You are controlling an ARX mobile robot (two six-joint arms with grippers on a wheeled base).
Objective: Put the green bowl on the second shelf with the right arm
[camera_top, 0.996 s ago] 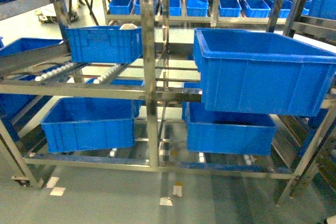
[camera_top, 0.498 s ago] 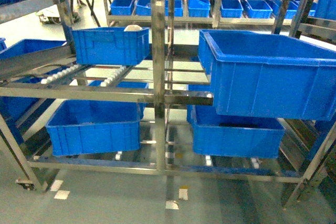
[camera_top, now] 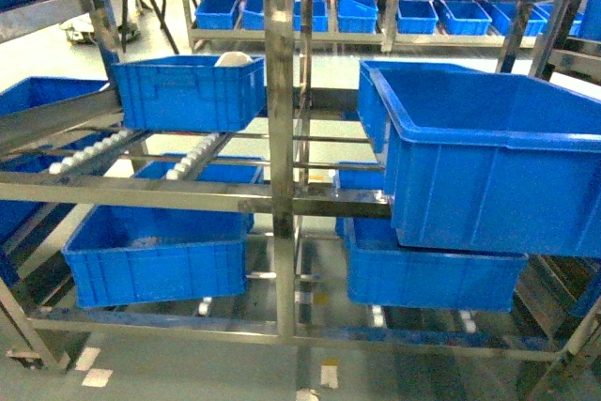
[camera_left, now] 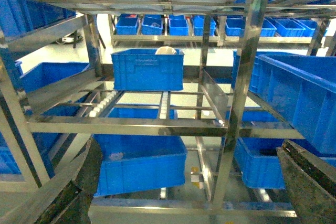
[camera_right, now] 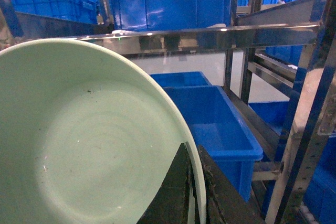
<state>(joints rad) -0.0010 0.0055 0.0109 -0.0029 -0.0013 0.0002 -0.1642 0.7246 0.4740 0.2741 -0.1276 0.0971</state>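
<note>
Closer to the steel rack (camera_top: pixel 280 91) than a second ago, with the large blue crate (camera_top: pixel 488 166) on the second shelf (camera_top: pixel 329 202) now bigger at right, green bowl (camera_right: pixel 89 145) clamped by the rim in the right gripper (camera_right: pixel 191 192), left gripper (camera_left: pixel 184 192) spread wide, empty.

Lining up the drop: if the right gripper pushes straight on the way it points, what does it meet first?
Probably the steel rail crossing ahead of the green bowl held by the right gripper, with the large blue crate behind it; depth is unclear.
</note>
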